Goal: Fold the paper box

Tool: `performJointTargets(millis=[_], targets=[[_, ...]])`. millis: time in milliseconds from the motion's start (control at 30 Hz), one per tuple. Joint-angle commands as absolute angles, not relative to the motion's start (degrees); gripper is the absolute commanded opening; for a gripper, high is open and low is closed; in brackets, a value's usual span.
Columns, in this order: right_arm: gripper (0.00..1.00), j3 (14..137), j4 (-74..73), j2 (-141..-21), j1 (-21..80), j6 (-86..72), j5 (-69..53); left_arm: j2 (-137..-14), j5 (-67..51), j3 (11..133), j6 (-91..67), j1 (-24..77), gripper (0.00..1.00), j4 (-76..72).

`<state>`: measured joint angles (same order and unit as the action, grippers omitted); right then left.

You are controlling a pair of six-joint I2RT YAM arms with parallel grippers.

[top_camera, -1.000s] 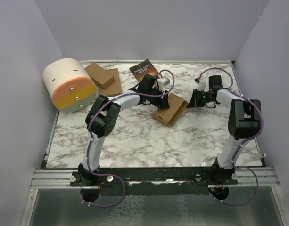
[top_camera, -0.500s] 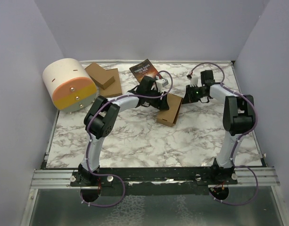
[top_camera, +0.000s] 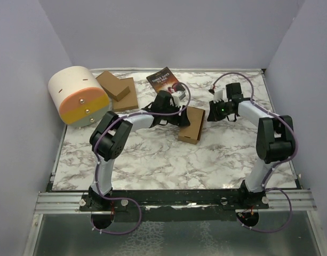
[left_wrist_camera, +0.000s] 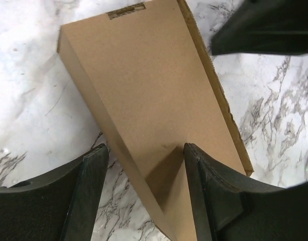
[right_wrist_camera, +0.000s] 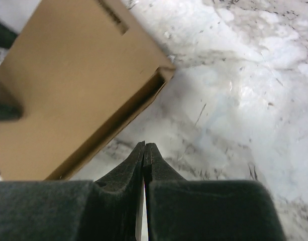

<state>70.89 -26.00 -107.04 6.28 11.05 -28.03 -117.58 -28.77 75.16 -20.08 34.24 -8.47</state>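
MARBLE TABLETOP: The paper box (top_camera: 191,124), a partly formed brown carton, lies on the marble table (top_camera: 152,160) near its middle, between the tips of the two arms. The left gripper (left_wrist_camera: 146,149) stands open, its jaws spread astride one end of the carton, one beside the side wall and one over the top face. The right gripper (right_wrist_camera: 144,146) is closed on nothing, jaws pressed together just beside the box's open corner. A dark book (top_camera: 164,79) lies behind.

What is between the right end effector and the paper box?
Nothing but bare marble table. The right wrist view shows it: the shut right end effector points toward a corner of the paper box, without touching it.
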Motion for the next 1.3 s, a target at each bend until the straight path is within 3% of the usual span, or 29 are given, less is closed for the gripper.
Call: performJointTargets(millis=[0,267,400,533,633,733,867,1267], targets=[[0.04,65.6,-23.9,-96.7,5.1,15.9,-29.1,-111.9,-22.8,72.9,-24.2,33.6,0.65,-14.3],[0.11,57.2,-23.7,-81.9,4.8,28.5,-50.1,-101.5,-17.0,65.2,-22.0,33.4,0.66,-19.2],[0.31,49.0,-21.3,-75.2,4.8,45.6,-60.6,-92.6,-18.0,52.5,-19.3,33.4,0.65,-31.6],[0.34,46.1,-30.4,-75.5,6.5,65.0,-64.9,-87.4,-21.8,40.1,-23.3,32.8,0.65,-42.9],[0.33,45.4,-33.9,-76.0,6.9,72.5,-61.5,-88.3,-25.5,37.3,-30.9,32.1,0.65,-44.7],[0.22,44.9,-34.3,-77.3,6.9,74.8,-56.1,-92.2,-28.6,36.6,-38.1,32.0,0.64,-47.9],[0.17,44.3,-32.9,-81.0,7.2,71.8,-54.2,-96.7,-28.7,35.2,-43.6,32.9,0.62,-56.8],[0.16,43.8,-25.7,-86.8,12.0,62.5,-46.6,-104.7,-25.1,39.8,-41.4,36.2,0.59,-52.7]])
